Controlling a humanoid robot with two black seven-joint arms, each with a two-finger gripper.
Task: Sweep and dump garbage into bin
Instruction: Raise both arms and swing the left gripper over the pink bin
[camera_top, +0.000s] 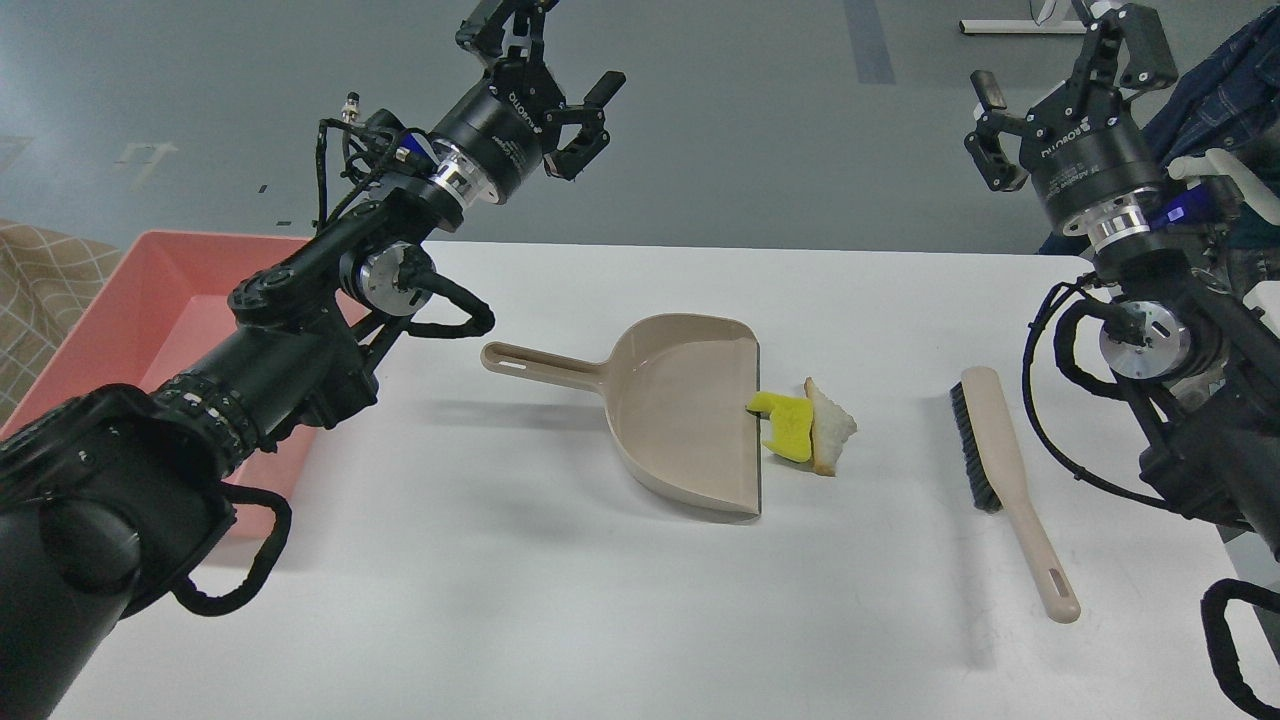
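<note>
Lying on white table (560, 600), yellow scrap (785, 422) touching dustpan (680, 410), bread slice (830, 428) beside

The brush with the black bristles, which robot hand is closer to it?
Right. The right gripper is raised beyond the table's far right edge, above the brush. The left gripper is raised farther away, on the dustpan's side.

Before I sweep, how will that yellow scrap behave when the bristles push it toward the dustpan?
The yellow scrap looks spongy and light, so it may skid or tumble rather than slide. It touches the bread slice, so both probably move together. Its tip already meets the dustpan lip, so little pushing seems needed.
</note>
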